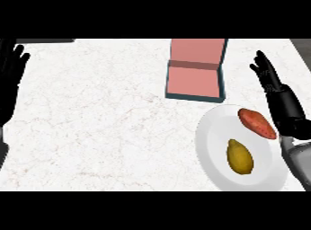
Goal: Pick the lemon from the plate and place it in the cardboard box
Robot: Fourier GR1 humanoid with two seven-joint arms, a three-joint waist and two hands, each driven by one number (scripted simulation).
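Observation:
A yellow lemon [240,156] lies on the white plate [215,134] at the lower right of the counter. The box [196,76], pinkish inside with dark teal walls and its lid folded back, stands behind the plate, near the counter's far edge. My right hand [277,92] is open, fingers straight and pointing away, just right of the plate and the box, above the counter and touching neither. At the left edge my left hand [2,85] rests open with fingers up, far from the plate.
An orange-red sweet potato [257,123] lies on the same plate, behind the lemon and close to my right wrist. White marble counter [98,117] spreads wide between the box and my left hand.

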